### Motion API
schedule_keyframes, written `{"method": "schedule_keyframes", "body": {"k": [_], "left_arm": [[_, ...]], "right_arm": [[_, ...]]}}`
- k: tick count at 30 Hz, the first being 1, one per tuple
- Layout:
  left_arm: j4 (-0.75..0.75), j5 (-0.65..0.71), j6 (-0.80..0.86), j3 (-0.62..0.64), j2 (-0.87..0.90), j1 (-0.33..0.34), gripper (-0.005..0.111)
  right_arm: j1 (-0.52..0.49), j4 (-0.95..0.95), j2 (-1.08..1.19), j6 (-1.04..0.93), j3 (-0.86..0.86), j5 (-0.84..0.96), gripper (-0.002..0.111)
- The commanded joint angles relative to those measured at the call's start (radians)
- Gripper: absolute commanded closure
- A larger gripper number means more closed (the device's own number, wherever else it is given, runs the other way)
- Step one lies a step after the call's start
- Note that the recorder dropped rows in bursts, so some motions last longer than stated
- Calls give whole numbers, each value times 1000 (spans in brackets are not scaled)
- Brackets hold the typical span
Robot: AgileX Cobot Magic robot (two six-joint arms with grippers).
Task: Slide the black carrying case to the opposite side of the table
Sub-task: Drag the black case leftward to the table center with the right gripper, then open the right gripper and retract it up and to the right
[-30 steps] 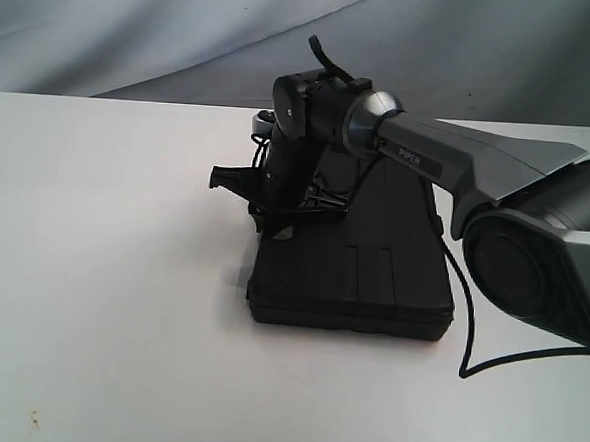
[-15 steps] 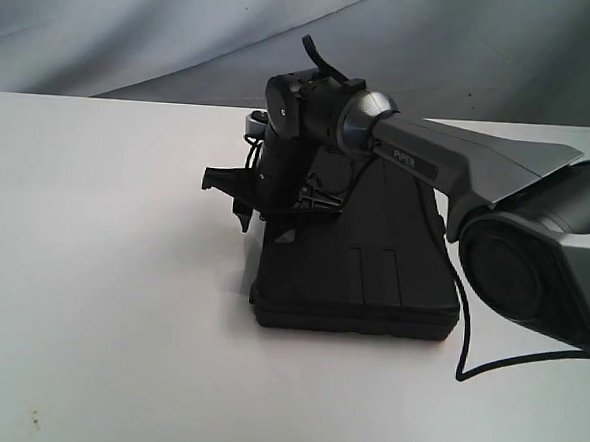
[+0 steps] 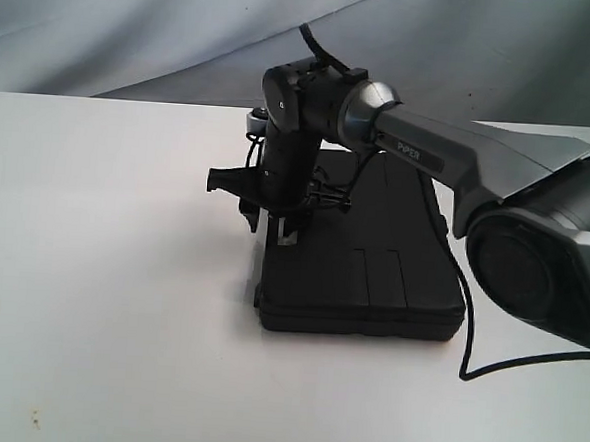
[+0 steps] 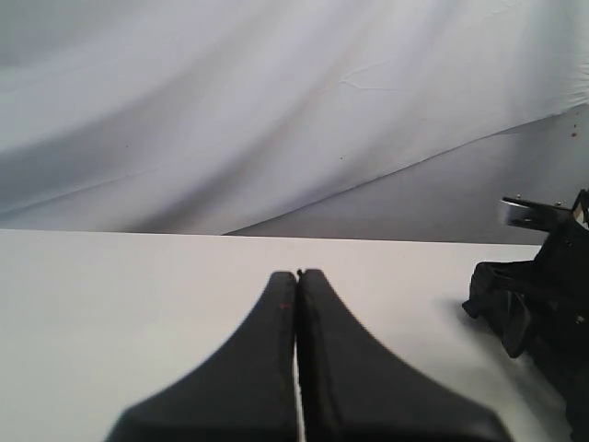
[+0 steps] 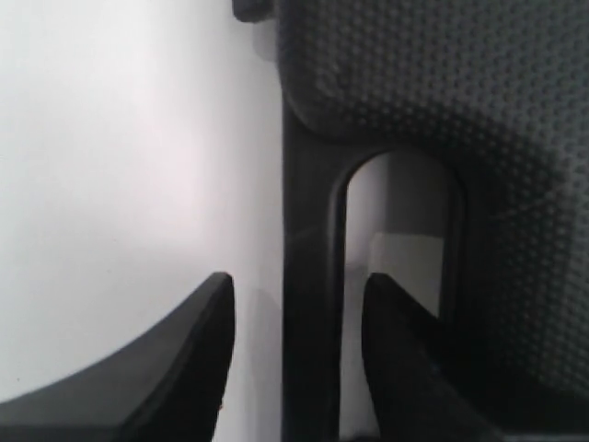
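Observation:
The black carrying case (image 3: 372,276) lies flat on the white table (image 3: 102,269), right of the middle. My right gripper (image 3: 269,229) points down at the case's left edge. In the right wrist view it (image 5: 299,285) is open and straddles the case's handle bar (image 5: 308,212): one finger stands in the handle opening, the other over the table (image 5: 120,166) outside, with a gap on both sides. The pebbled lid (image 5: 442,83) fills the rest of that view. My left gripper (image 4: 297,274) is shut on nothing, well above the table (image 4: 110,304), and does not show in the exterior view.
A black cable (image 3: 465,342) loops from the right arm (image 3: 459,156) down past the case's right side. Grey cloth (image 3: 136,31) hangs behind the table's far edge. The right arm's gripper (image 4: 543,308) shows at the side of the left wrist view.
The case has slid a little to the right across the table. The right arm's wrist has tilted, its fingers still around the handle. The left side of the table looks the same.

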Motion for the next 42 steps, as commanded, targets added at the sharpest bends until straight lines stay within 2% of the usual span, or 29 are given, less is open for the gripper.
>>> {"method": "schedule_keyframes", "body": {"k": [1, 9, 10, 15, 18, 23, 33, 42], "left_arm": [[0, -2, -1, 5, -5, 2, 107], [0, -2, -1, 5, -5, 2, 107], [0, -2, -1, 5, -5, 2, 107], [0, -2, -1, 5, -5, 2, 107], [0, -2, -1, 5, -5, 2, 107], [0, -2, -1, 5, -5, 2, 107], [0, -2, -1, 5, -5, 2, 107], [0, -2, -1, 5, -5, 2, 107]], "right_arm": [[-3, -67, -48, 7, 5, 23, 66], [15, -136, -201, 9, 7, 65, 77], [24, -152, -224, 9, 7, 82, 84], [43, -154, -274, 0, 7, 93, 104], [51, -154, -308, -6, 40, 81, 108], [51, -154, -422, 13, 243, -33, 108], [-16, -104, -742, 90, 783, -397, 108], [-109, -82, -970, 88, 1110, -581, 108]]}}
